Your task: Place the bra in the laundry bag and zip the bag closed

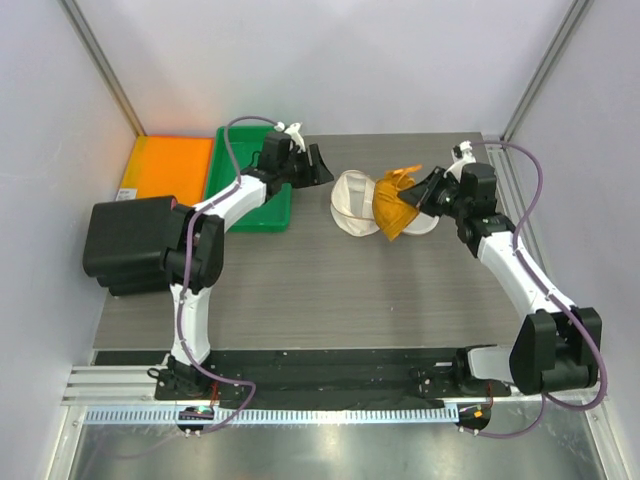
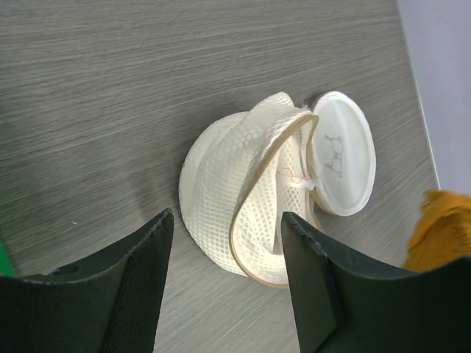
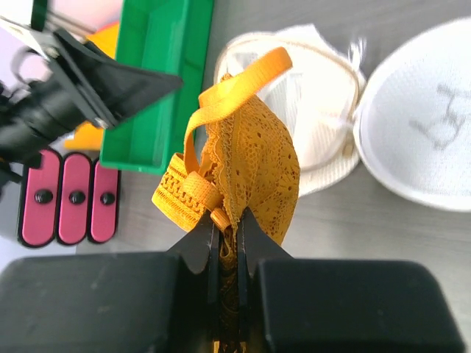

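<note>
The cream mesh laundry bag [image 1: 352, 203] lies unzipped near the table's back middle, its round lid [image 2: 341, 161] flipped out to the right. The orange lace bra [image 3: 254, 158] hangs just right of the bag's opening, above the lid, with my right gripper [image 3: 227, 219] shut on its fabric. In the top view the bra [image 1: 393, 205] covers part of the lid. My left gripper [image 2: 227, 224] hovers open a little left of the bag, the bag's near rim [image 2: 250, 254] showing between its fingers, nothing held. In the top view the left gripper [image 1: 318, 165] stands apart from the bag.
A green bin [image 1: 250, 180] and a flat orange tray [image 1: 168, 166] sit at the back left. A black box [image 1: 130, 245] stands by the left arm. The box has pink drawer fronts with knobs.
</note>
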Controlling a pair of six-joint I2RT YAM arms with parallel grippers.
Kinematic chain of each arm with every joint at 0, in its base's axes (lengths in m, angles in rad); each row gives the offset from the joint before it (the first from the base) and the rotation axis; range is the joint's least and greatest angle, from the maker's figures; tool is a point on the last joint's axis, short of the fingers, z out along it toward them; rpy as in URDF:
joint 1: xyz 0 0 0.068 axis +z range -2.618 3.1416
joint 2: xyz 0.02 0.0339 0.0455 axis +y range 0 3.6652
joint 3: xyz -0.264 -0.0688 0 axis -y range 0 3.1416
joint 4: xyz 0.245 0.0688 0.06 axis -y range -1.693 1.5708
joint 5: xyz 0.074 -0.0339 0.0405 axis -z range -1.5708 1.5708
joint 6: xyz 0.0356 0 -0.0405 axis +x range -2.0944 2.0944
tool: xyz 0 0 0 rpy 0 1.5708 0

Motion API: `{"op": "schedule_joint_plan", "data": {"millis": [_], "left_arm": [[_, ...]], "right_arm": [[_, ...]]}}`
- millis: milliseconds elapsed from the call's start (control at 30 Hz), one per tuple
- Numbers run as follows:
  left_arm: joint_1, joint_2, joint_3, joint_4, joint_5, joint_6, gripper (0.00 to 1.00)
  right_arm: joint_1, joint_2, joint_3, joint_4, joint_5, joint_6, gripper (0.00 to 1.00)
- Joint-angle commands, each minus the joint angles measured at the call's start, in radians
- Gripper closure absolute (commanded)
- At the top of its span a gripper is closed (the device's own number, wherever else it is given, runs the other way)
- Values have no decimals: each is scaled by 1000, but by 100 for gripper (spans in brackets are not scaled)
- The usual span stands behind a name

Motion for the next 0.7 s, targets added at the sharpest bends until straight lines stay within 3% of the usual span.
{"op": "schedule_joint_plan", "data": {"millis": [0,200,367,467,600,667], "left_arm": [[0,52,99,-33,75,50,41],[3,130,104,-21,168,26,50],[5,173,141,-67,162,27,53],[5,196,173,-74,201,24,62],[5,199,169,-59,219,6,86],[5,191,158,-58,228,7,93]], "right_arm": [[-2,54,87,126,25,-19,99],[-2,146,114,261,17,36,99],[4,251,162,335,-6,72,99],[13,307,206,316,2,67,99],[35,338,205,328,34,81,99],[44,355,194,369,55,84,99]]}}
